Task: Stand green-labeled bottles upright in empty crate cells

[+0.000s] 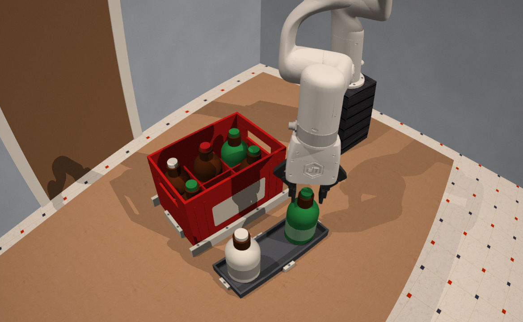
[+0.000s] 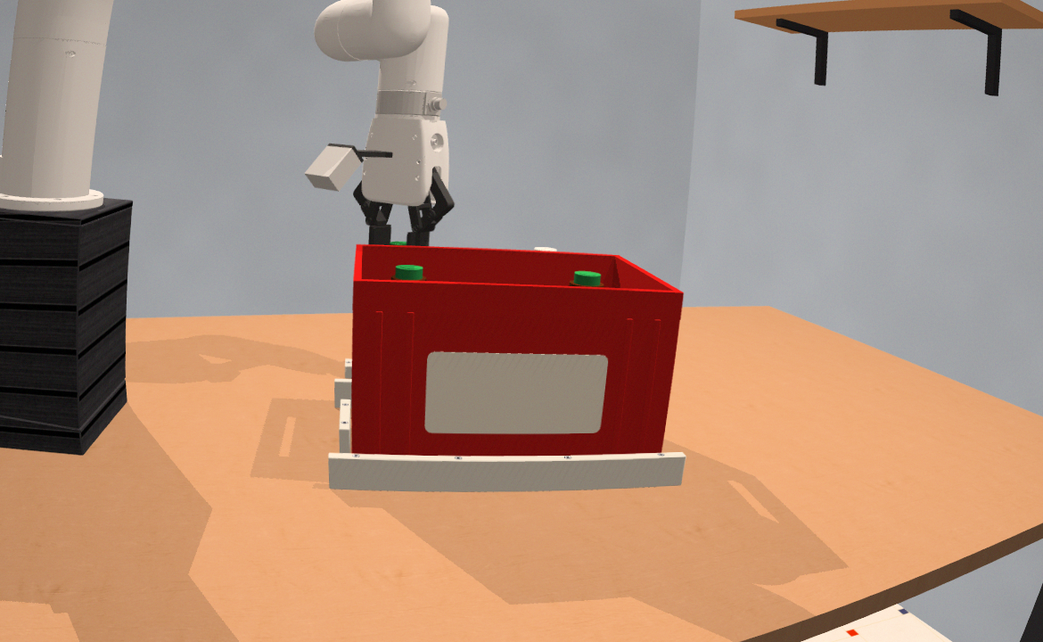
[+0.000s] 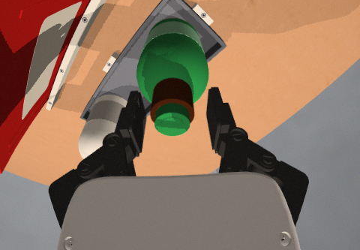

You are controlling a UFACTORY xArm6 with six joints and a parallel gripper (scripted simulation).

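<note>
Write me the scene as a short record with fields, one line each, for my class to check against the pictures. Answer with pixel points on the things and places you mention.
crate: red (image 1: 199, 216) (image 2: 509, 319) (image 3: 22, 2), upright
caps in crate: one white (image 1: 172, 163), one red (image 1: 204, 147), three green (image 1: 191, 185) (image 1: 234, 133) (image 1: 253, 150) (image 2: 408, 272) (image 2: 587, 278)
tray: dark grey (image 1: 271, 256) (image 3: 124, 73)
on tray: green bottle (image 1: 301, 218) (image 2: 398, 243) (image 3: 172, 62), white bottle (image 1: 242, 256) (image 2: 545, 249) (image 3: 99, 130), both upright
pincer (image 1: 307, 200) (image 2: 398, 237) (image 3: 175, 102): open, fingers either side of green bottle's neck
remaining: green bottle still to be crated
</note>
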